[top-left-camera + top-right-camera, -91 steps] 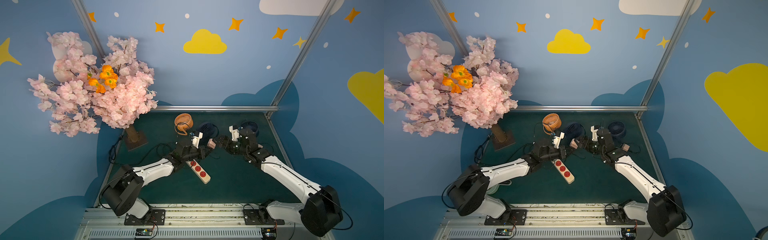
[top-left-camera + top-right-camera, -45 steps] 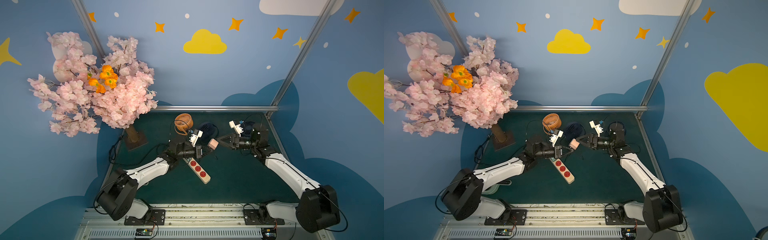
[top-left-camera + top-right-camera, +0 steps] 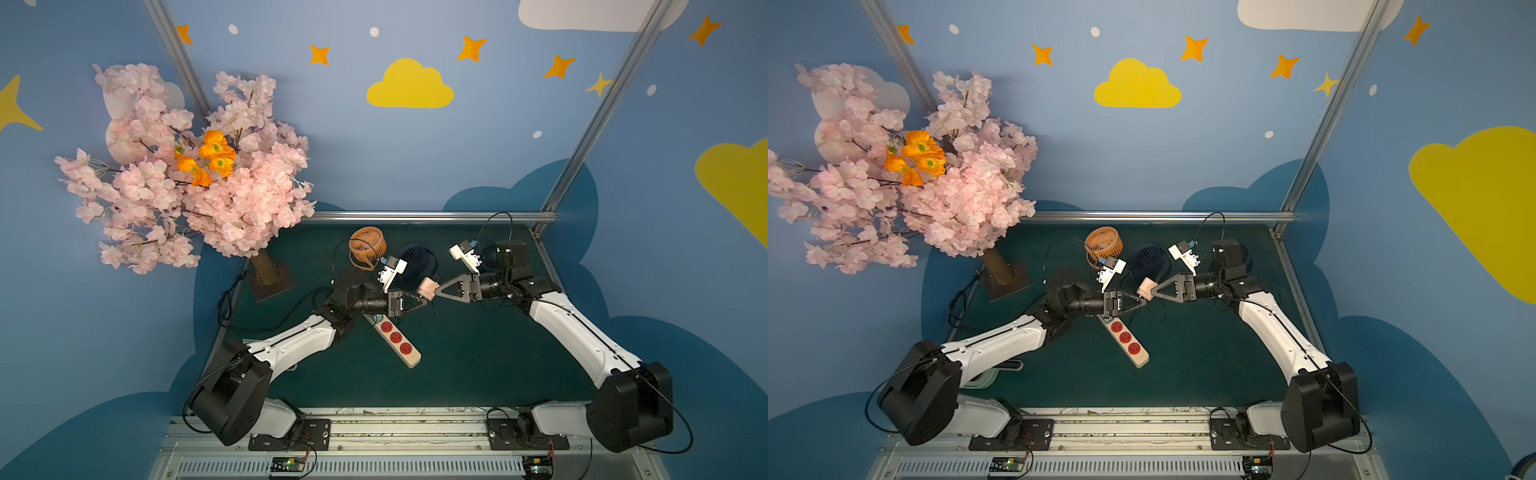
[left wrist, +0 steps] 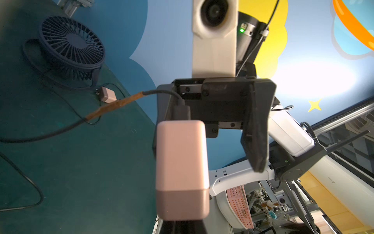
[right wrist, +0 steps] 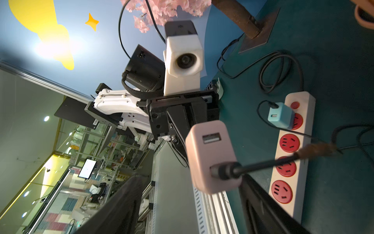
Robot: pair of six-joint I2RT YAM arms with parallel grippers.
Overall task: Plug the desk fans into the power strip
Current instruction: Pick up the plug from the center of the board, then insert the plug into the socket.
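**Handover in mid-air above power strip**

Pinched tight in left gripper (image 3: 423,297), clear of the green mat: pink adapter (image 3: 427,286), with a black cord (image 5: 269,162) trailing from one face. Cannot tell which fan owns that cord. Facing it, tip to tip: right gripper (image 3: 440,291), spread wide and clamping nothing. Has the adapter's free end poked in between its fingers (image 4: 255,141), close to one side and well off the other in the left wrist view. Reads as a hand-over not yet made.

Flat on the mat below both claws: power strip (image 3: 400,341), partly under the left wrist in both top views. Runs on a slant, button end tucked beneath the left arm, far end pointing toward the front rail and a little to the right arm's side. Carries a pale blue adapter (image 5: 280,115) in the socket next to the red button. Shows three red sockets bare beyond it.

Turns on one relation: down, and a little toward the rail, from the pink adapter to the nearest bare socket. Nearer for the left arm, which hangs over the strip's button end. Probably needs the prongs turned downward first; cannot see them in any view. Likely calls for squaring the adapter's body with the strip's long axis before pressing.
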